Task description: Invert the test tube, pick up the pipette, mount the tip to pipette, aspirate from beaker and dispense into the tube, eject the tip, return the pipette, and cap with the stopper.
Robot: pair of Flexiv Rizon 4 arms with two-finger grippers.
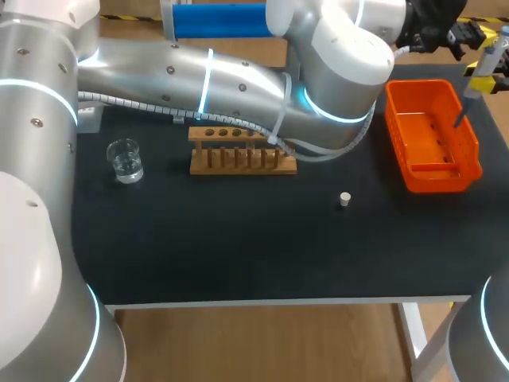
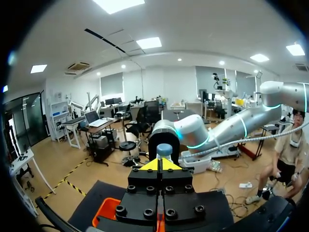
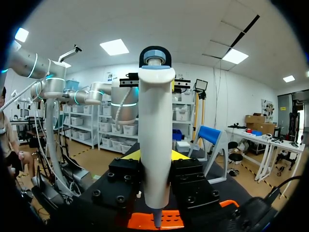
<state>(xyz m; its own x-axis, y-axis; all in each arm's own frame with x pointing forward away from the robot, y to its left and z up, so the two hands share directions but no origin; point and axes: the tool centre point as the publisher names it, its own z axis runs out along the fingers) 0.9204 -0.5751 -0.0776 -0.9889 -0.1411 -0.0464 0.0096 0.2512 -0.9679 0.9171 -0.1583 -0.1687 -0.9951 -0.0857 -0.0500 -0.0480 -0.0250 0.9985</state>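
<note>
The matte black worktop point(image 1: 238, 255) is carrying a slotted orange plastic basket point(image 1: 471, 155) by its right edge, a wooden rack point(image 1: 242, 165) mid-back and a glass beaker point(image 1: 126, 161) leftward. The head and right wrist views are plainly showing the right claw point(image 3: 154, 155) clamping the smooth white pipette point(image 3: 155, 121) over the basket. The left claw point(image 2: 161, 165) is sitting with its tips meeting.

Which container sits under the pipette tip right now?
The orange plastic basket; the white pipette hangs above it. The clear glass beaker and wooden rack stand well left.
</note>
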